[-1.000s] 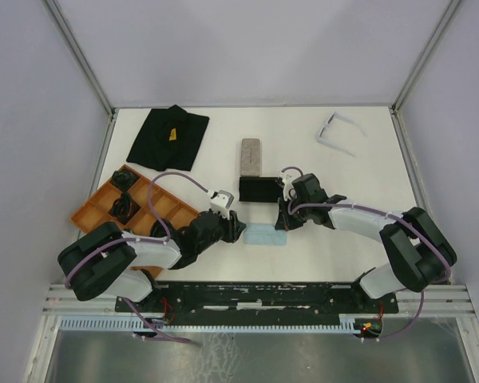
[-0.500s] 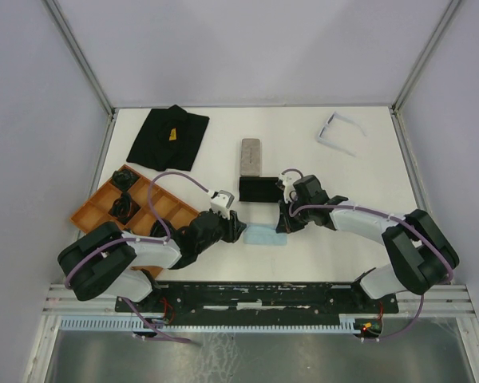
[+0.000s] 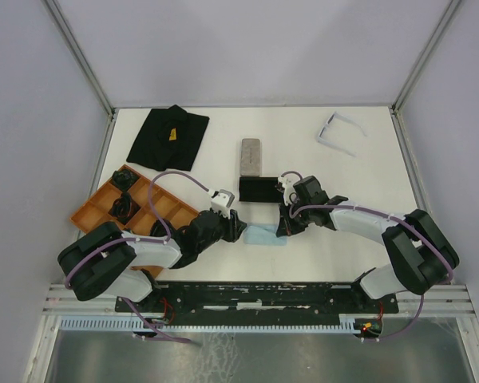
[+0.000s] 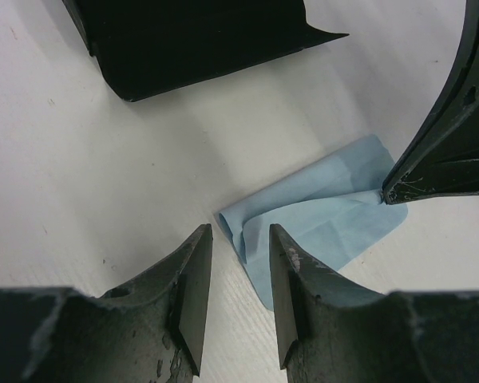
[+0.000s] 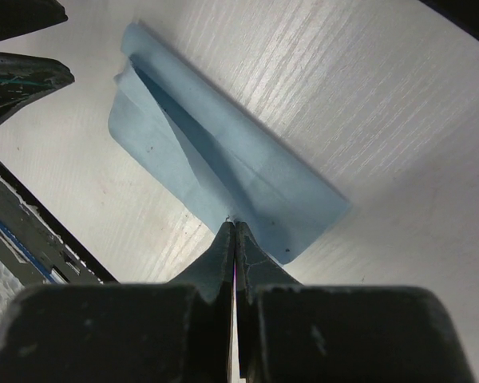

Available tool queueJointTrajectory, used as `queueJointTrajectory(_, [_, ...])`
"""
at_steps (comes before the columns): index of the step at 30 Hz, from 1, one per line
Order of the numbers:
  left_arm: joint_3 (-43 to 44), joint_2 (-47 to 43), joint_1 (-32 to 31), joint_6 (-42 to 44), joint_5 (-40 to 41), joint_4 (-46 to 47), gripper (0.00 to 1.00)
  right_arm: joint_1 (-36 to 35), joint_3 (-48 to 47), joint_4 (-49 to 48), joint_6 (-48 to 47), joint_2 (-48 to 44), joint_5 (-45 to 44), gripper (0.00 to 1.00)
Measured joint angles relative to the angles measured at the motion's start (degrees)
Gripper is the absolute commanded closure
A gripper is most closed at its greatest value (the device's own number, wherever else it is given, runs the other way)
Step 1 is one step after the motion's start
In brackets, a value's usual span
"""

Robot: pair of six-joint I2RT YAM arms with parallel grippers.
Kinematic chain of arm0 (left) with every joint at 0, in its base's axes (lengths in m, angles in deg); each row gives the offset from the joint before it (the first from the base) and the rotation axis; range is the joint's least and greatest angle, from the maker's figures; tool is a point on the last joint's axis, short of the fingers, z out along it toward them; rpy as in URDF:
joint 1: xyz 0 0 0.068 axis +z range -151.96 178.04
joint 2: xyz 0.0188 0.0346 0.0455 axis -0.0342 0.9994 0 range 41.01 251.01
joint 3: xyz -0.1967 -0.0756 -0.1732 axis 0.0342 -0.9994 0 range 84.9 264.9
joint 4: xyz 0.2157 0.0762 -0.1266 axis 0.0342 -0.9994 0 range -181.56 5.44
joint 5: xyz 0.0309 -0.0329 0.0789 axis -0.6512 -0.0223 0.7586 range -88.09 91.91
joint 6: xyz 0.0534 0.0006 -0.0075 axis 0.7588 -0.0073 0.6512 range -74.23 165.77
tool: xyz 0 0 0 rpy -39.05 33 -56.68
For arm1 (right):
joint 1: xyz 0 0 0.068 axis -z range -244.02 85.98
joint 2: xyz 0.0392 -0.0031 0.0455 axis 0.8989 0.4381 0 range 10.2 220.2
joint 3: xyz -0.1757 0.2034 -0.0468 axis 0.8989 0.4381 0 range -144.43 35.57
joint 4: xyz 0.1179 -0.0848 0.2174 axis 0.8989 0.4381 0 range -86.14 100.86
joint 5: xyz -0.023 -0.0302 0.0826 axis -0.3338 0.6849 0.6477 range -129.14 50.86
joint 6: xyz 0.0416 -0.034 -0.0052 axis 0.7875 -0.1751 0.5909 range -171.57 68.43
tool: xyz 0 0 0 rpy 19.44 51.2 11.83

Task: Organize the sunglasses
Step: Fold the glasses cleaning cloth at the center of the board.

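Although a yellow mark shows on the black pouch (image 3: 169, 137) from above, it is too small to read. Dark shapes in the orange tray (image 3: 169, 209) cannot be identified. The pale sunglasses (image 3: 339, 132) lie far right on the tabletop (image 3: 367, 183), arms unfolded and pointing right.

From the left wrist, the left gripper's (image 4: 239, 239) jaws stand partly open astride the blue cloth's (image 4: 319, 211) corner, holding nothing.

From the right wrist, the right gripper's (image 5: 233, 231) jaws pinch the cloth's edge.

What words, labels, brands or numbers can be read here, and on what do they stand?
No readable text in any view.
The yellow mark on the black folded cloth: too small to read.
Both wrist views, the light blue cloth: no print.
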Motion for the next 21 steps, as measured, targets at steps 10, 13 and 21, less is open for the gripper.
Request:
queueJointTrajectory(10, [0.0, 0.0, 0.0, 0.0, 0.0, -0.2, 0.59, 0.0, 0.0, 1.0, -0.4, 0.1, 0.7, 1.00])
queueJointTrajectory(13, [0.0, 0.0, 0.0, 0.0, 0.0, -0.2, 0.59, 0.0, 0.0, 1.4, -0.5, 0.5, 1.0, 0.99])
queueJointTrajectory(21, [0.0, 0.0, 0.1, 0.0, 0.0, -0.2, 0.59, 0.0, 0.0, 2.1, -0.5, 1.6, 1.7, 0.72])
